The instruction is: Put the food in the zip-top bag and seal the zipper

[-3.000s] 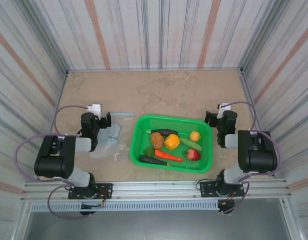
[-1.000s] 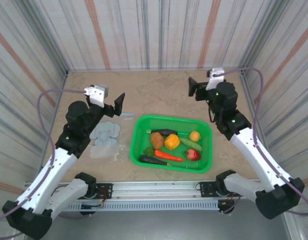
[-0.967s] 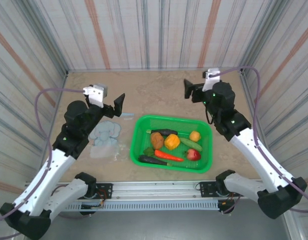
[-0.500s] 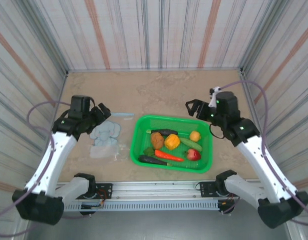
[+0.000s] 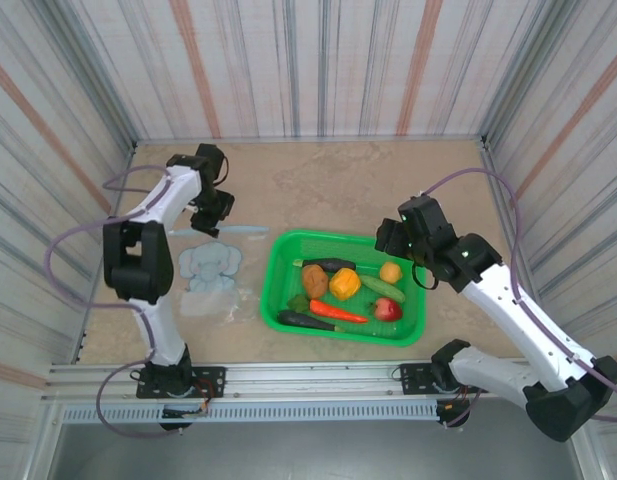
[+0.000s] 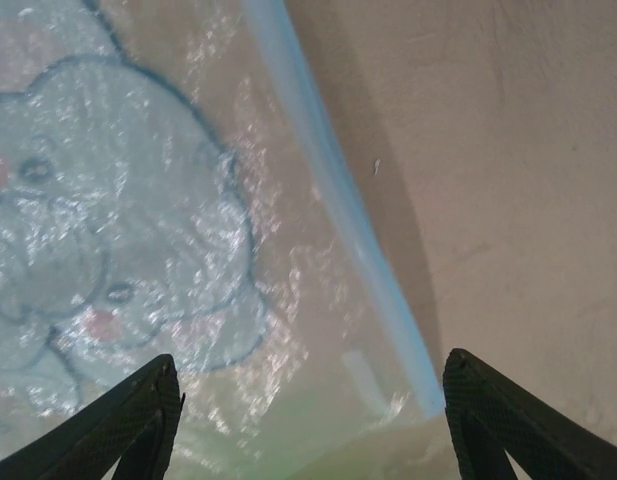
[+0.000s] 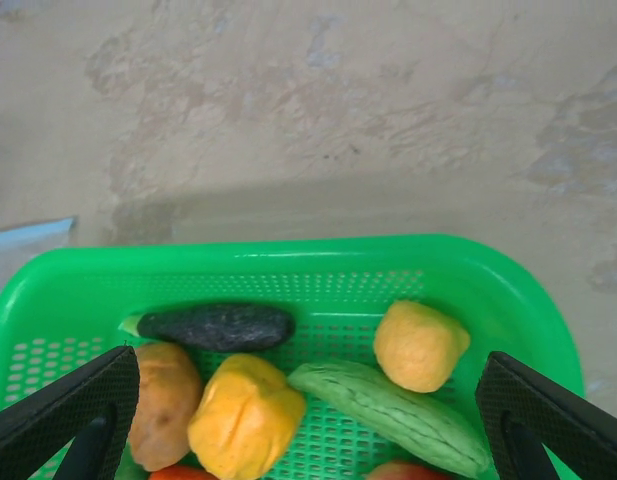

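The clear zip-top bag [image 5: 210, 272], printed with a blue elephant, lies flat left of the green basket [image 5: 283, 250]. Its pale blue zipper [image 5: 244, 230] runs along the far edge. My left gripper [image 5: 210, 212] hovers open just above that edge; its wrist view shows the bag [image 6: 118, 250] and zipper [image 6: 338, 230] between the spread fingers [image 6: 138, 420]. The food lies in the basket: potato [image 5: 314, 280], orange fruit [image 5: 344, 283], cucumber [image 5: 383, 288], apple [image 5: 387, 309], carrot [image 5: 336, 311], eggplant [image 5: 330, 265]. My right gripper [image 5: 388, 238] hangs open over the basket's far right corner, above the cucumber [image 7: 393, 415] and a small orange fruit [image 7: 420, 345].
Nothing stands between my right gripper and the food. A second dark vegetable [image 5: 303, 320] lies at the basket's front left. Striped walls enclose the table on three sides. Bare beige tabletop [image 5: 328, 180] stretches behind the basket.
My left arm has turned its gripper about a quarter turn over the bag's zipper edge. My right gripper has moved up to the basket's far right corner.
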